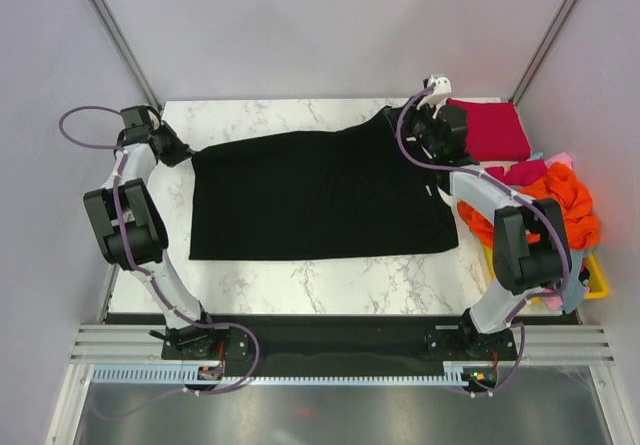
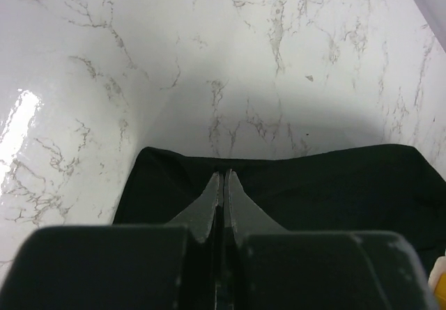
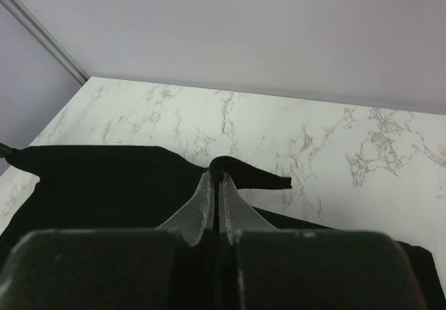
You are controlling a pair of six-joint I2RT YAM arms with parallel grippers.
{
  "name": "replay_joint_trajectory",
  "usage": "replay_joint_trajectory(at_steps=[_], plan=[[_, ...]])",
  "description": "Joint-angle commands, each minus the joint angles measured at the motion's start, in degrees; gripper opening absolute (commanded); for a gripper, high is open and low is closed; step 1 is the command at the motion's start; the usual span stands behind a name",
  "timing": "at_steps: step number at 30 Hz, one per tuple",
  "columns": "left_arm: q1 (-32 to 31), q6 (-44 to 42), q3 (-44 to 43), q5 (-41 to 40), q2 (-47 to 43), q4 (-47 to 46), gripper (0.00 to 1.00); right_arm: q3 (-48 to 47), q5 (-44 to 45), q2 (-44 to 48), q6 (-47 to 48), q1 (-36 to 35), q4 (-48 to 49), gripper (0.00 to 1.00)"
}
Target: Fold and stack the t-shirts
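While the black shirt [image 1: 315, 197] lies spread partly on the table [image 1: 330, 275], long axis left to right, left gripper [image 1: 185, 153] has its far-left corner and right gripper [image 1: 408, 123] its far-right, so the cloth lies nearward of both. Left wrist: jaws pinched together on the hem. Right wrist: same story, clamped on a raised corner. Likely a fold towards the near edge.

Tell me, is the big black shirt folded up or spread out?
Spread out. The black t-shirt lies partly on the table; left gripper and right gripper pinch its far edge.
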State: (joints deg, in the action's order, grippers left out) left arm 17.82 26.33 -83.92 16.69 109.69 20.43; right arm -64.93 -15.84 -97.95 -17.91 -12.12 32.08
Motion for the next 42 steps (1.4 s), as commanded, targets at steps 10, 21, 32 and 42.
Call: replay_joint_trajectory(at_steps=[10, 21, 32, 42], plan=[[0.46, 0.04, 7.63, 2.12, -5.54, -2.41, 0.02, 19.03, 6.43, 20.7, 3.76, -0.01, -1.66, 0.0], [0.46, -1.45, 14.74, -2.0, -10.63, -3.02, 0.02, 31.52, 13.54, 31.24, 4.2, -0.01, -6.41, 0.0], [0.63, -2.33, 17.21, -10.18, -10.46, -0.74, 0.02, 37.94, 15.48, 34.93, 1.13, -0.01, -7.03, 0.0], [0.72, -2.69, 16.24, -12.81, -7.65, 2.24, 0.03, 36.9, 25.67, 35.9, -3.53, -0.01, -20.7, 0.0]])
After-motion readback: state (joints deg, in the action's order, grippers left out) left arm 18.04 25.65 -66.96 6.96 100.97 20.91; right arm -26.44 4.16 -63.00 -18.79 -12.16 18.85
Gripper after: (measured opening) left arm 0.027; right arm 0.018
